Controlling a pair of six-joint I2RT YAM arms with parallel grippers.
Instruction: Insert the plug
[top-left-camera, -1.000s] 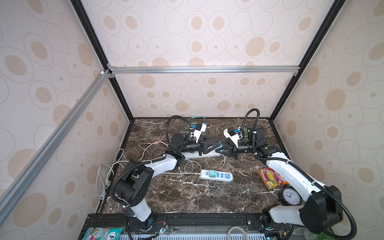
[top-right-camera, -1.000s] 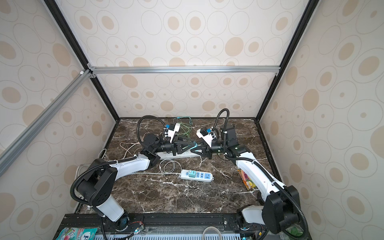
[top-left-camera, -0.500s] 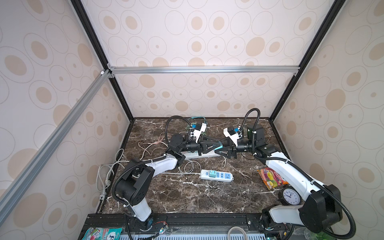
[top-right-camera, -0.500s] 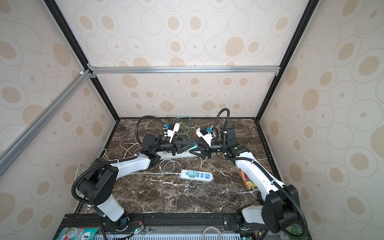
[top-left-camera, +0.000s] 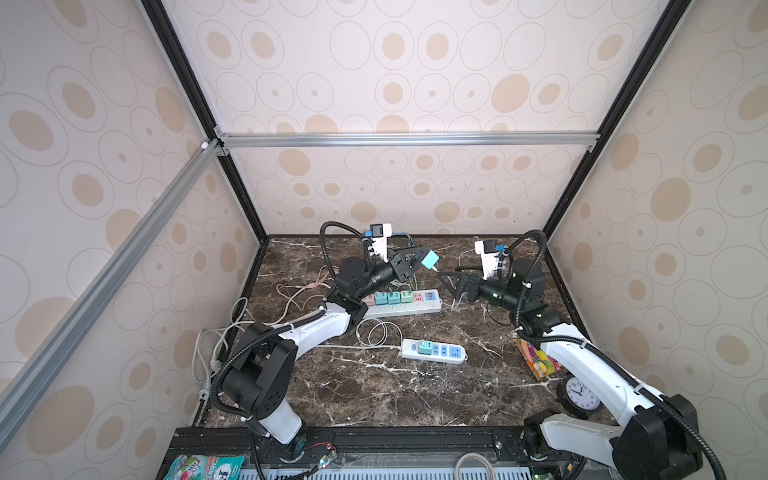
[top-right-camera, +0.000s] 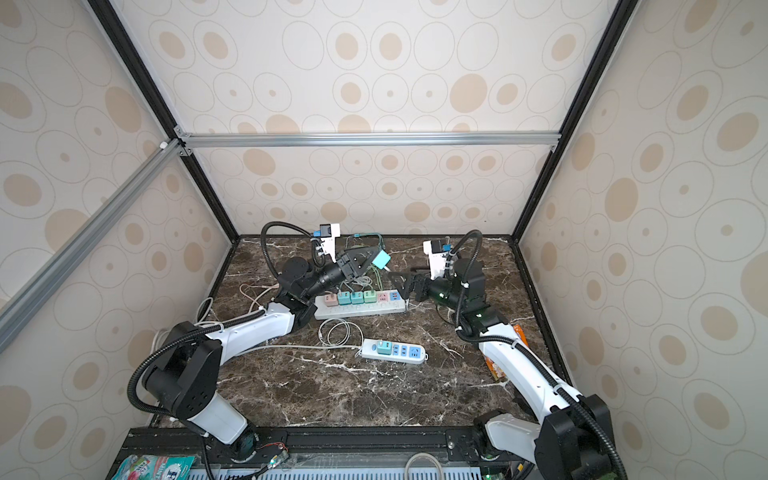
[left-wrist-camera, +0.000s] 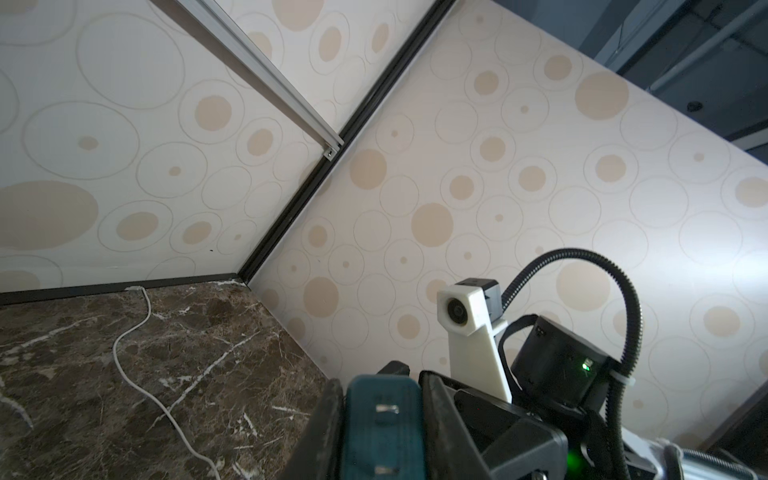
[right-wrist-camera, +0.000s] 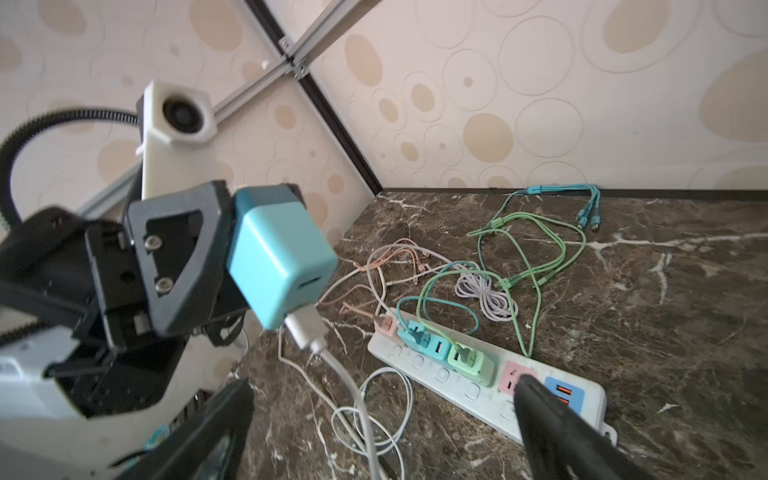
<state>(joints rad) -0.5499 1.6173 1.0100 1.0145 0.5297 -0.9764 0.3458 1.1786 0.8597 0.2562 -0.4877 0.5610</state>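
The plug (top-left-camera: 429, 259) (top-right-camera: 381, 258) is a teal cube with two metal prongs (left-wrist-camera: 386, 409). My left gripper (top-left-camera: 424, 255) (top-right-camera: 374, 257) (left-wrist-camera: 382, 384) is shut on it and holds it in the air above the long white power strip (top-left-camera: 415, 306) (top-right-camera: 365, 309) (right-wrist-camera: 469, 390). A white USB connector (right-wrist-camera: 305, 328) sits in the cube's port (right-wrist-camera: 278, 253), with its cable hanging down. My right gripper (top-left-camera: 448, 286) (top-right-camera: 405, 286) (right-wrist-camera: 384, 384) stands wide open and empty, just right of the cube and apart from it.
The long strip carries several pastel chargers on its left half. A short power strip (top-left-camera: 434, 351) lies nearer the front. Coloured cables (right-wrist-camera: 540, 232) are piled at the back and white cords (top-left-camera: 216, 345) at the left. A clock (top-left-camera: 579, 395) and a snack packet (top-left-camera: 540, 361) lie at the right.
My right gripper has opened wide and moved toward the back wall, staying near the teal plug. The left gripper still holds the plug at about the same height.
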